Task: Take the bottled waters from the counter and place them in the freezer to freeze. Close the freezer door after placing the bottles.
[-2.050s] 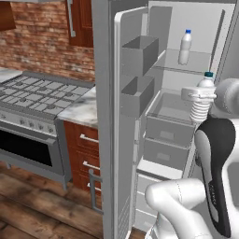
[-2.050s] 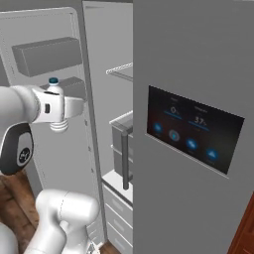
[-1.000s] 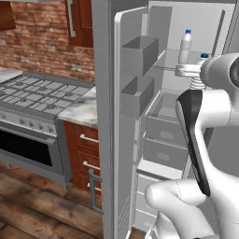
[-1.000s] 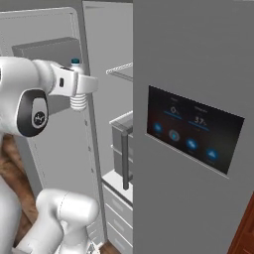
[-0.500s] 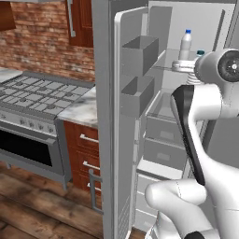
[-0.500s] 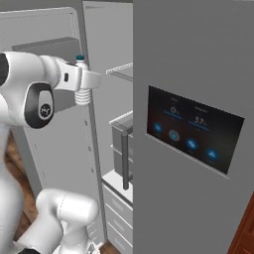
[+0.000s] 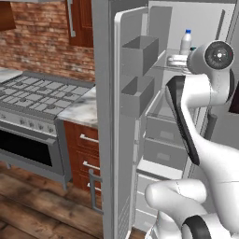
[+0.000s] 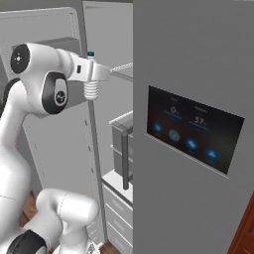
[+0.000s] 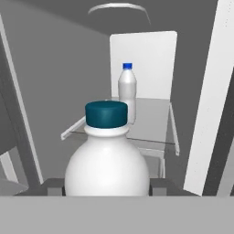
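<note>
Here, in the left base view, I have the gripper (image 7: 173,59) reached into the open freezer (image 7: 196,28) at upper-shelf height, because the second bottle belongs beside the first bottle (image 7: 186,42), which stands just beyond my fingers. The freezer door (image 7: 122,140) hangs wide, its bins to the left of the hand.

In the right base view the wrist passes the closed door with the display panel (image 8: 193,130), which crowds that side.

In the hand view my fingers are clamped on the held bottle (image 9: 107,160), teal cap up; the glass shelf (image 9: 151,121) lies ahead, its front edge the thing to clear
</note>
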